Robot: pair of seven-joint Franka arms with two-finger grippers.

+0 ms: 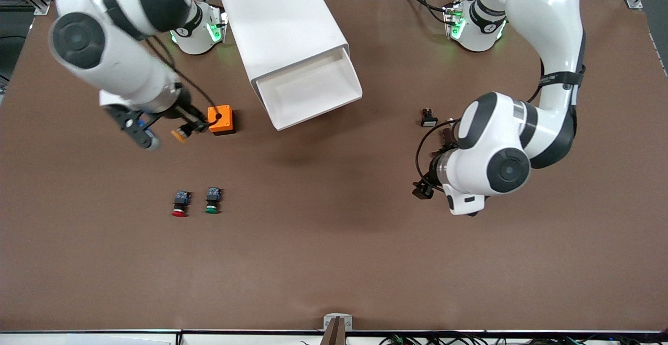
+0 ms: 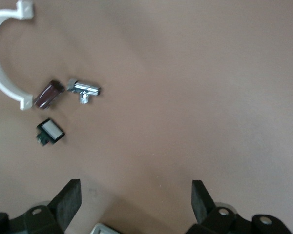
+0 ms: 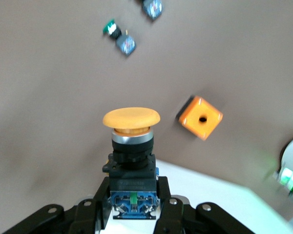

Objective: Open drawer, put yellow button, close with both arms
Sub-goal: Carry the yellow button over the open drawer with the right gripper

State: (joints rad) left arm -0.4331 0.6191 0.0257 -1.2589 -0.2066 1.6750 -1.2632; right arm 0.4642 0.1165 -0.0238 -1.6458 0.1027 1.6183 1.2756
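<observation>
Right fingers (image 3: 132, 204) clamp yellow button (image 3: 131, 118); front view shows drawer (image 1: 313, 92) open.

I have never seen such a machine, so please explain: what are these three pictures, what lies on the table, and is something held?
Two white robot arms stand at a brown table. The large picture looks down from a high camera facing them; the two small pictures come from cameras on each arm's wrist.

The right gripper is shut on the yellow button, held in the air beside an orange box. The left gripper is open and holds nothing; it hangs over bare table at the left arm's end, near a few small parts.

On the table stands a white cabinet, its top drawer already pulled open. Nearer to the front camera lie a red button and a green button.
</observation>
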